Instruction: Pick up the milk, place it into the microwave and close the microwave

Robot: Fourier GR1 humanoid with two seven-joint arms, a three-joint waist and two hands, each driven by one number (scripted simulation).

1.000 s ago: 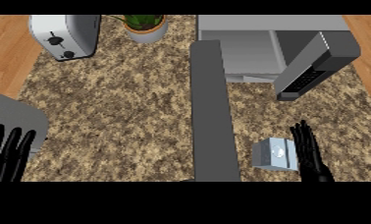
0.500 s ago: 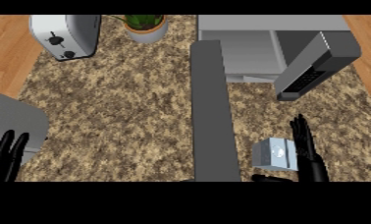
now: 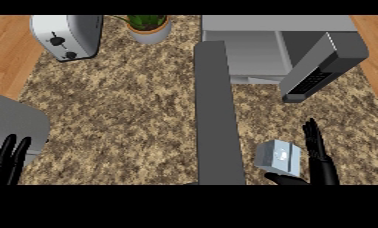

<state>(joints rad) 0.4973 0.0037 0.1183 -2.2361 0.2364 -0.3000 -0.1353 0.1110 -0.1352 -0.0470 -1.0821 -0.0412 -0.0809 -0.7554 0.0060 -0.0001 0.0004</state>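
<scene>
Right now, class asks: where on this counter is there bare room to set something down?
The widest bare patch lies between the toaster, the potted plant and the open microwave door. It is clear of the milk and right hand.

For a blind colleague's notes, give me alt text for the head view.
The right hand, fingers straight, is beside the milk on the counter, thumb under the carton. Behind it the microwave is open, its door swung out. The left hand rests at the lower left.

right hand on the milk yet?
Cannot tell. In the head view the right hand stands open beside the milk, thumb under it; no gap or contact shows plainly.
</scene>
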